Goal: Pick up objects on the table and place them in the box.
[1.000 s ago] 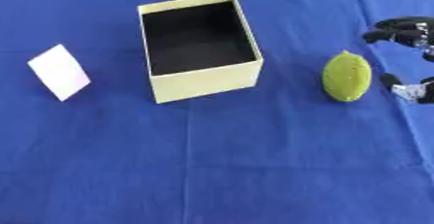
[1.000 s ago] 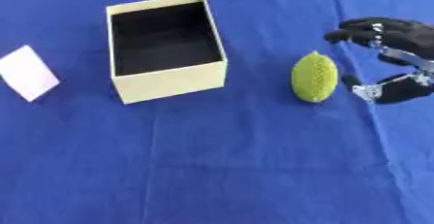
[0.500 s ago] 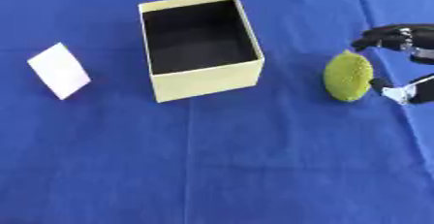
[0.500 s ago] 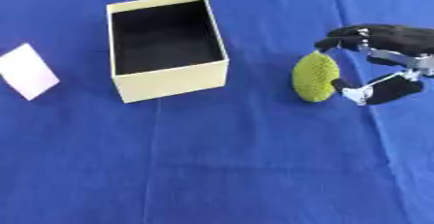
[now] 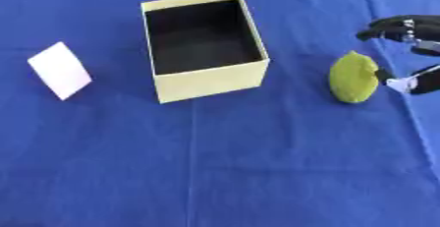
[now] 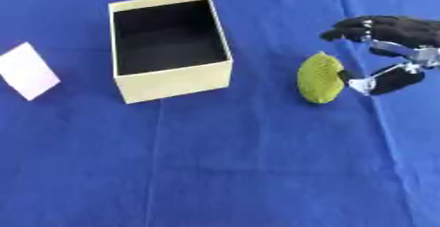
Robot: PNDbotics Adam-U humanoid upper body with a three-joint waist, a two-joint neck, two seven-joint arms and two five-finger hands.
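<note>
No legible text, label, brand, number or sign appears in either view. The yellow box [image 5: 205, 44], the white card [image 5: 60, 70] and the blue tablecloth [image 5: 223, 162] all present plain, unmarked surfaces.

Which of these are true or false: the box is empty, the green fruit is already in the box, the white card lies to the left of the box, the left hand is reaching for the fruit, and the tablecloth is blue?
1. The box is empty. True: only its dark inside shows.
2. The green fruit is in the box. False: it lies on the cloth to the right of the box.
3. The white card lies to the left of the box. True.
4. The left hand is reaching for the fruit. False: it is the right hand, open beside the fruit; no left hand shows.
5. The tablecloth is blue. True.
</note>
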